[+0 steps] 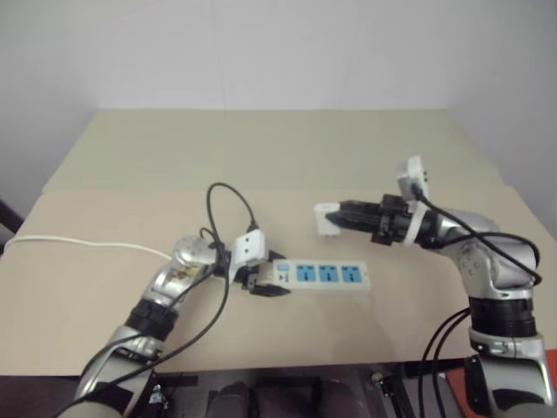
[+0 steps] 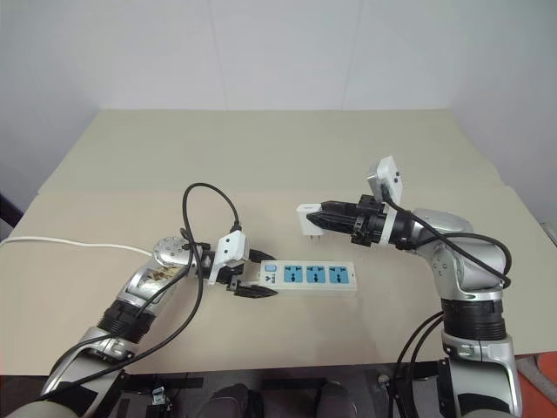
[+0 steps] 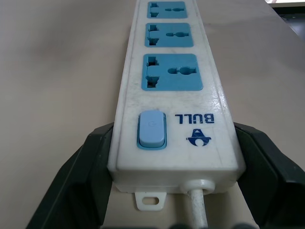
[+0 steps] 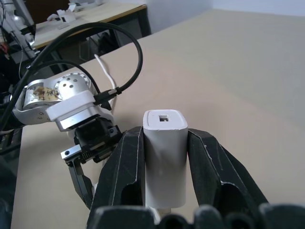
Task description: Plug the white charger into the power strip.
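Holding both items, I judge the task roughly half complete: each thing is gripped, but the white charger [image 2: 306, 219] is not yet seated in any socket. Alignment, descent and insertion remain.

Starting at the left: my left gripper [image 2: 247, 286] is clamped across the switch end of the power strip [image 2: 313, 276], one black finger on each long side, as the left wrist view confirms. The strip lies flat on the table [image 2: 261, 148], its three blue sockets facing up and unoccupied, running from the gripper toward the right. Its white cord [image 2: 70, 243] leaves the gripped end and trails off across the table to the far left. The left forearm reaches in low from the near left, with the gripper pointing rightward along the strip and slightly downward.

Moving to the right: my right gripper [image 2: 324, 218] is pinching the white charger between its two fingers, which press on opposite flat sides, as the right wrist view shows. The charger is held in the air, above and beyond the middle of the strip, apart from it. Its prongs point down toward the table. The right forearm comes in from the right, roughly level, with the gripper pointing leftward.

I judge the next requirement to be centring the prongs over one socket before lowering.
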